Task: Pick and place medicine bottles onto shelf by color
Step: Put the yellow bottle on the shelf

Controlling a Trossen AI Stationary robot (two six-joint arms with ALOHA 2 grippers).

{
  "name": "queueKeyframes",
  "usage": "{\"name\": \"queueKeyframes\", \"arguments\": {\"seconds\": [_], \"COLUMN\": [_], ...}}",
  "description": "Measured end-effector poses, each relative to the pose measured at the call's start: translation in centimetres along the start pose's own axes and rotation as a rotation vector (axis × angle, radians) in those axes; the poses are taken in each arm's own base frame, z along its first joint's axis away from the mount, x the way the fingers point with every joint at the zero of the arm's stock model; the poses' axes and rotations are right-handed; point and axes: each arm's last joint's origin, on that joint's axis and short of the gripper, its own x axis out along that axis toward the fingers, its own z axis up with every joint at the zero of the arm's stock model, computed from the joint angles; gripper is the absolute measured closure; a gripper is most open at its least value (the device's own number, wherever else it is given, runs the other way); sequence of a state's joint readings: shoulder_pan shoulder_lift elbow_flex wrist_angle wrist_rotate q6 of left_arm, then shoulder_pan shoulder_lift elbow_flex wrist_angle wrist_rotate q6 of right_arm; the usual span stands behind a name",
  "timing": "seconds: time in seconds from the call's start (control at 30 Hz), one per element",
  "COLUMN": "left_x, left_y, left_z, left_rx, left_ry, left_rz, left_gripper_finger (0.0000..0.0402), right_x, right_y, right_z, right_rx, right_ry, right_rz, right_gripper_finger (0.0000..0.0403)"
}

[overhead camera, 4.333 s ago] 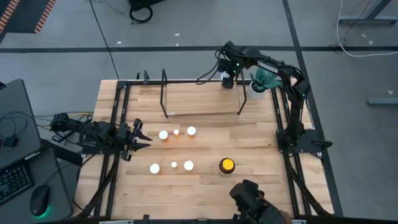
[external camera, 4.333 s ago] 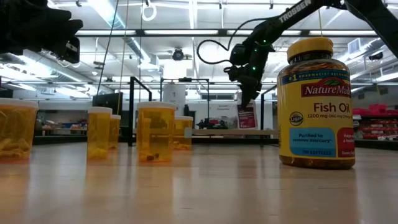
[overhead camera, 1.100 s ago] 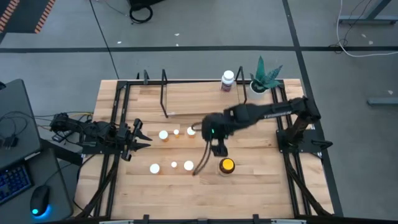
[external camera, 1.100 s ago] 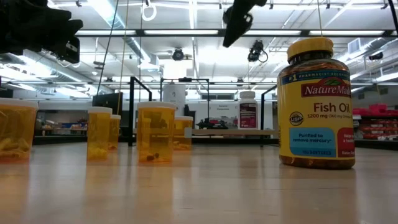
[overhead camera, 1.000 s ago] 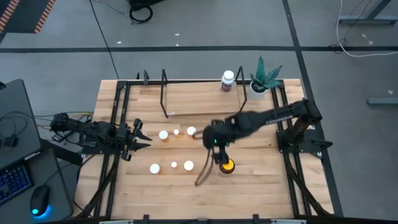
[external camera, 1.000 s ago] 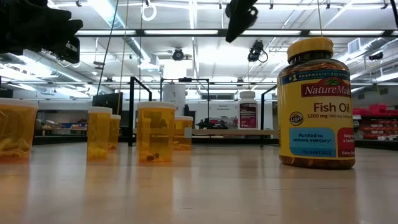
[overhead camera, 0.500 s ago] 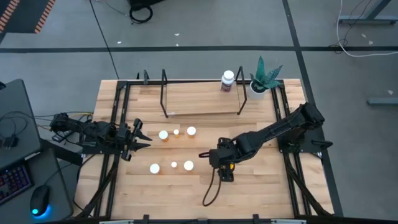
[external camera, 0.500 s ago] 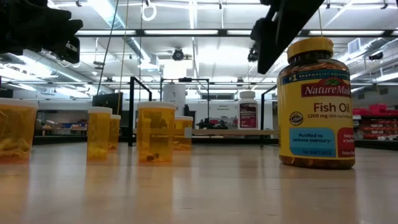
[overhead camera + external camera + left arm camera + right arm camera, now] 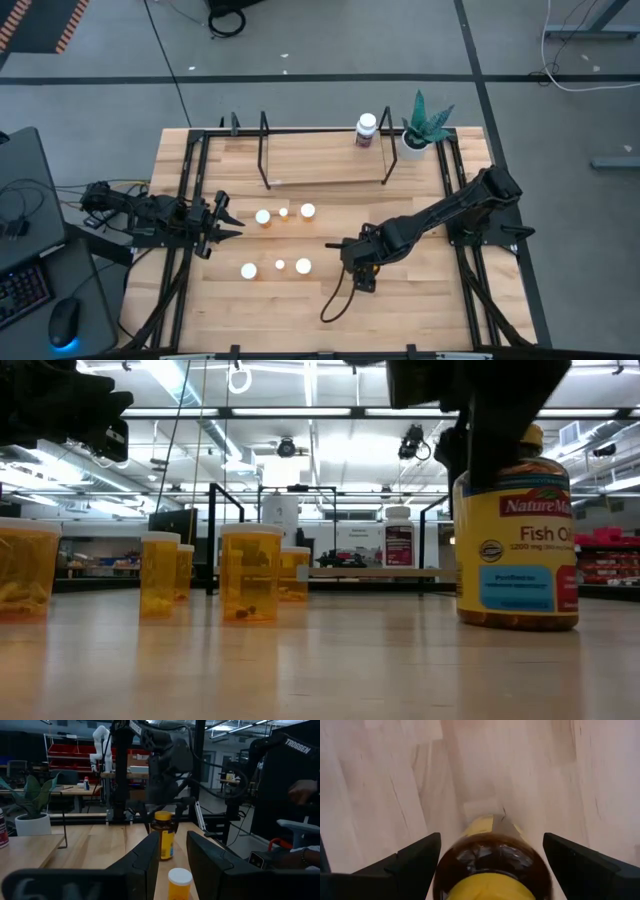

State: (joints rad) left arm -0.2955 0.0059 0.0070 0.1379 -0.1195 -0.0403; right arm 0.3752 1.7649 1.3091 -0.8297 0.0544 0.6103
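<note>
The right gripper (image 9: 362, 270) is sitting low over the amber fish oil bottle (image 9: 517, 530), centre-right of the high view, hiding the bottle from above. In the right wrist view its two fingers (image 9: 415, 857) are standing wide apart on either side of the bottle's shoulders, w/ gaps showing, so the pincer looks released and not yet grasping; probably it is lining up for a pick. In the low view the bottle is standing upright on the table (image 9: 420, 300) at right, the dark arm covering its yellow lid.

The left gripper (image 9: 222, 220) is waiting at the table's left edge, fingers nearly clenched on nothing, pointing toward the orange bottles.

Six small orange bottles (image 9: 283, 212) w/ white caps are sitting in two rows of three at centre, apart from each other, likely staged for sorting by colour. The white bottle (image 9: 367, 129) is standing at the upper right end of the shelf (image 9: 320, 160), just beside the potted plant (image 9: 425, 125).

Readable writing: the amber bottle's label is showing "Fish Oil", a partial brand starting "Nature M", plus "Purified to remove mercury". "TROSSEN" is printed on an arm at upper right of the left wrist view.
</note>
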Motion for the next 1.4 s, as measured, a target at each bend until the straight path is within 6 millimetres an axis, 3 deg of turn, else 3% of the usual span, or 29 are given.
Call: {"name": "queueKeyframes", "arguments": {"seconds": [0.3,0.87,1.13,1.4], "left_x": [0.0,0.0,0.0,0.0], "left_y": [0.0,0.0,0.0,0.0], "left_z": [0.0,0.0,0.0,0.0], "left_rx": [0.0,0.0,0.0,0.0], "left_ry": [0.0,0.0,0.0,0.0], "left_rz": [0.0,0.0,0.0,0.0], "left_gripper_finger": [0.0294,0.0294,0.0294,0.0294], "right_x": [1.0,1.0,-0.1,-1.0], "right_y": [-0.4,-0.8,-1.3,-3.4], "right_z": [-1.0,-1.3,-0.1,1.7], "right_rx": [0.006,-0.03,-0.06,-0.086], "right_ry": [0.066,0.133,0.131,0.113], "right_rz": [0.01,0.034,0.02,-0.001], "right_gripper_finger": [0.0043,0.0067,0.0068,0.0068]}}
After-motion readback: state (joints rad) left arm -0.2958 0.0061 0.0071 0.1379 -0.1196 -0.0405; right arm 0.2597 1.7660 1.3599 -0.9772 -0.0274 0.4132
